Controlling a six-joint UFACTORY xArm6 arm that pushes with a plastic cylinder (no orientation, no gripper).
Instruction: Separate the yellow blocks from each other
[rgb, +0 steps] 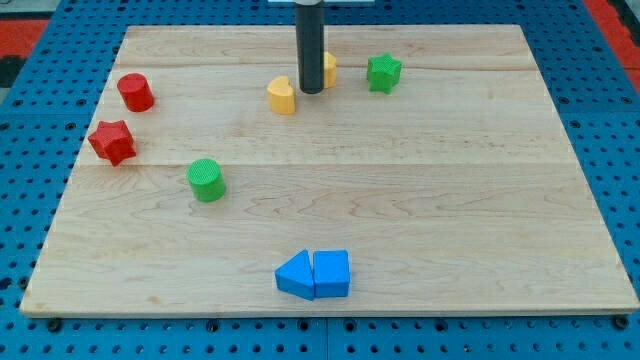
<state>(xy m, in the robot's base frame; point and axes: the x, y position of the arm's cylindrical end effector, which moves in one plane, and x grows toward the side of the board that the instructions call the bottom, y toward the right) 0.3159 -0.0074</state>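
Two yellow blocks lie near the view's top centre. One yellow block (283, 96) is rounded, maybe heart-shaped, and lies left of the rod. The other yellow block (328, 69) is mostly hidden behind the rod, on its right. My tip (311, 90) stands between the two yellow blocks, close to both. A small gap shows between the tip and the left yellow block.
A green star (383, 72) lies right of the yellow pair. A red cylinder (135, 92) and a red star (112, 141) are at the left. A green cylinder (206, 180) is left of centre. Two blue blocks (314, 273) touch near the bottom edge.
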